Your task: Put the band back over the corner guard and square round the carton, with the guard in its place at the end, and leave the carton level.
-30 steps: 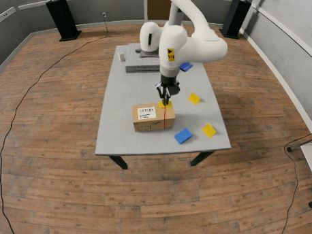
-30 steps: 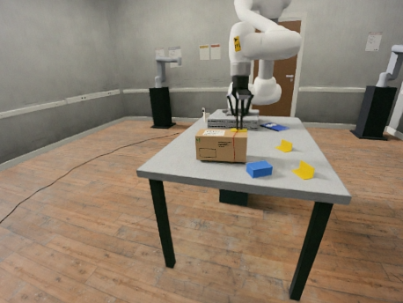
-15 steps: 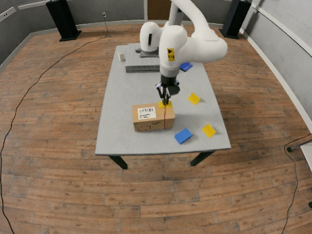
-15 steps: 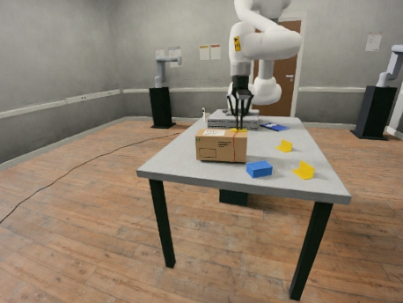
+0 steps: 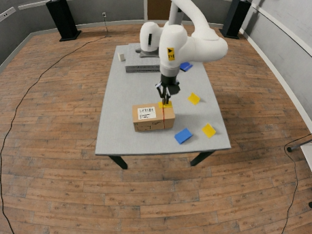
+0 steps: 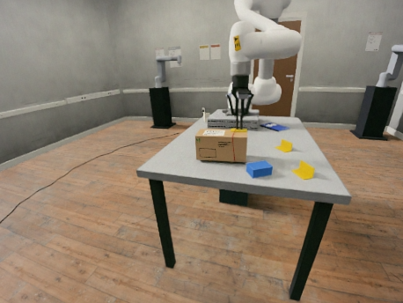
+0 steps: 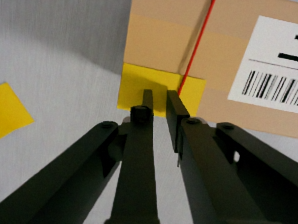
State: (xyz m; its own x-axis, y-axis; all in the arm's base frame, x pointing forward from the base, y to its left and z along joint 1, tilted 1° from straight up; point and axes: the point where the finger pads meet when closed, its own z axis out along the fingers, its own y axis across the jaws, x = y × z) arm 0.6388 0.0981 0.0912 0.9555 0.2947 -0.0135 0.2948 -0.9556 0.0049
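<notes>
The brown carton [image 5: 153, 117] with a white label lies flat on the grey table; it also shows in the exterior view [image 6: 221, 144] and the wrist view [image 7: 215, 50]. A yellow corner guard [image 5: 165, 105] [image 7: 160, 90] sits on its far top edge near the right end. The thin red band [image 5: 163, 117] [image 7: 197, 40] runs round the carton and meets the guard's left part, beside the left finger. My gripper [image 5: 166, 102] [image 6: 238, 127] [image 7: 159, 103] points down right at the guard. Its fingers are nearly shut with a narrow gap, and I see nothing between them.
Two loose yellow guards [image 5: 193, 98] [image 5: 208, 130] and a blue block [image 5: 183, 135] lie to the carton's right. A flat blue piece [image 5: 186, 66], the grey arm base plate [image 5: 142, 62] and a small white box [image 5: 121, 56] are at the far end.
</notes>
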